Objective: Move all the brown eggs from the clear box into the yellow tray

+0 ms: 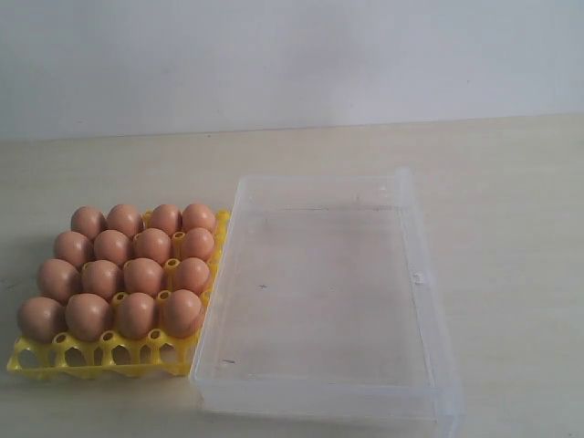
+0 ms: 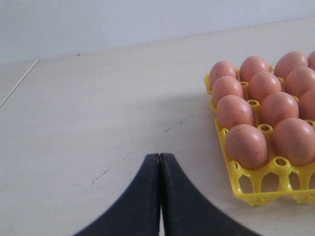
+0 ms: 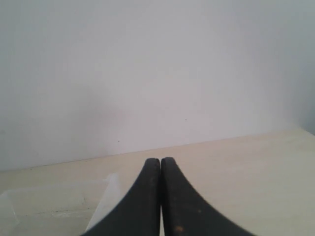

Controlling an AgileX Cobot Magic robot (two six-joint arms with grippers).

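Several brown eggs (image 1: pixel 143 276) sit in rows in the cups of the yellow tray (image 1: pixel 100 356) on the left of the table. The clear box (image 1: pixel 424 283) lies right beside the tray and holds nothing. Neither gripper shows in the exterior view. In the left wrist view my left gripper (image 2: pixel 160 156) is shut and empty, apart from the tray (image 2: pixel 253 191) and its eggs (image 2: pixel 246 145). In the right wrist view my right gripper (image 3: pixel 160 160) is shut with nothing in it, and a corner of the clear box (image 3: pixel 54 199) shows beyond it.
A pale wooden table (image 1: pixel 511 182) carries everything, with a plain white wall (image 1: pixel 292 55) behind it. The tray's front row of cups (image 1: pixel 91 351) holds no eggs.
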